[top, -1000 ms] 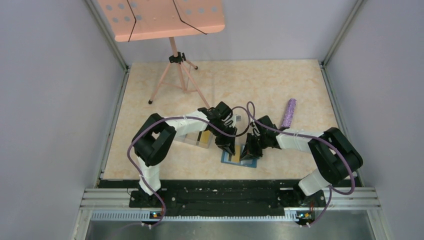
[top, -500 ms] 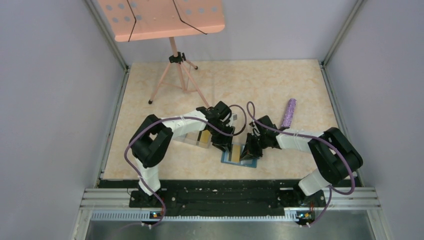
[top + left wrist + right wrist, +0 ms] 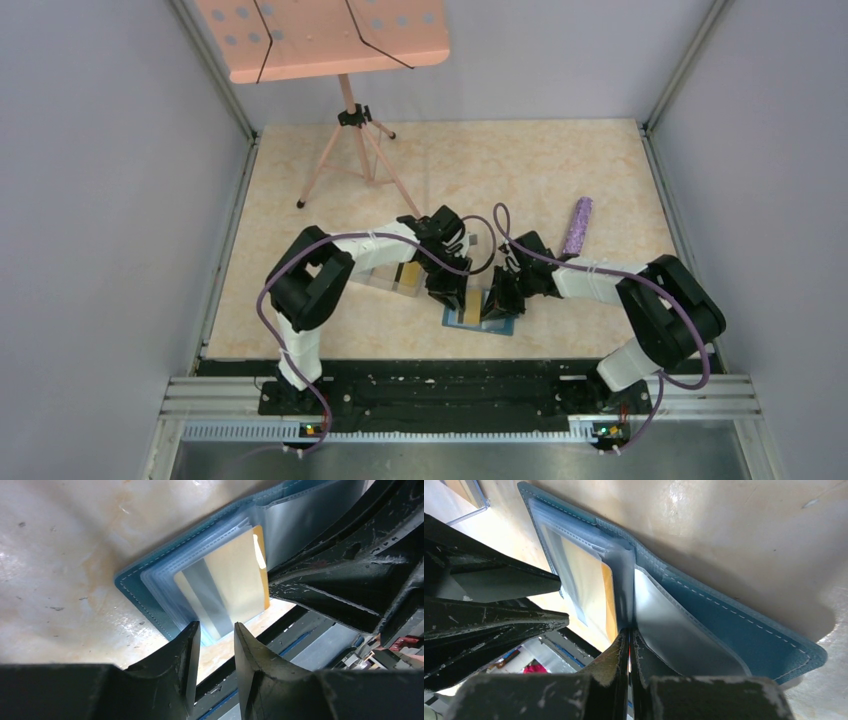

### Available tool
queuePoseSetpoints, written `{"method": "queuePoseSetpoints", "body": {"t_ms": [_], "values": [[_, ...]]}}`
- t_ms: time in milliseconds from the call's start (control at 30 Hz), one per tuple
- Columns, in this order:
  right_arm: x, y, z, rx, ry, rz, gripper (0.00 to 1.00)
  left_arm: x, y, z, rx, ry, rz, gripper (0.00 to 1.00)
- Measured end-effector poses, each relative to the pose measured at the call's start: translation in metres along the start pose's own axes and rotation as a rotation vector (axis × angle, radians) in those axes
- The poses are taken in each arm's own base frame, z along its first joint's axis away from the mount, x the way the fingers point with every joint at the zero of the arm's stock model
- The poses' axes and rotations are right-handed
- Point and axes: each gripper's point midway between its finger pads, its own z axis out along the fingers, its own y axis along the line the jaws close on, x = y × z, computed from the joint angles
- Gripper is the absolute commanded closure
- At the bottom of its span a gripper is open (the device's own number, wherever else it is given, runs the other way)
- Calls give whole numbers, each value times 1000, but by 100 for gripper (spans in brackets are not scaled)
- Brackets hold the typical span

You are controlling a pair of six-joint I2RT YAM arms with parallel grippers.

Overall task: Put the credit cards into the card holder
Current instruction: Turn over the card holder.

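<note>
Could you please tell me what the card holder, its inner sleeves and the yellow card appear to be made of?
The card holder looks like leather or imitation: matte teal, pale edge stitching. The inner sleeves seem clear plastic: glossy, translucent. The yellow card is likely rigid plastic: smooth sheen.

The card holder (image 3: 744,630) is teal-blue with pale stitching (its inner sleeves a lighter, cloudy blue), and the credit card (image 3: 235,580) is yellow-gold with a grey stripe. In the top view the table (image 3: 520,170) is marbled beige. The music stand (image 3: 310,45) at upper left is salmon pink with grey dots, and the roll (image 3: 577,227) at right is speckled purple.
</note>
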Motion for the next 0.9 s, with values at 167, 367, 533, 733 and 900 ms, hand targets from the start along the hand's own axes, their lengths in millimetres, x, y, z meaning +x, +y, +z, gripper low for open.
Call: {"method": "queuePoseSetpoints", "body": {"t_ms": [167, 367, 533, 733, 900], "values": [[0, 0, 0, 0, 0, 0, 100, 2, -8, 1, 30, 7, 10, 69], [0, 0, 0, 0, 0, 0, 100, -2, -18, 2, 72, -3, 15, 73], [0, 0, 0, 0, 0, 0, 100, -7, -26, -5, 95, -31, 21, 69], [0, 0, -6, 13, -15, -7, 78, -14, -22, -17, 42, -94, 33, 64], [-1, 8, -20, 10, -49, -27, 76, -12, -10, -17, 8, -102, 10, 64]]}}
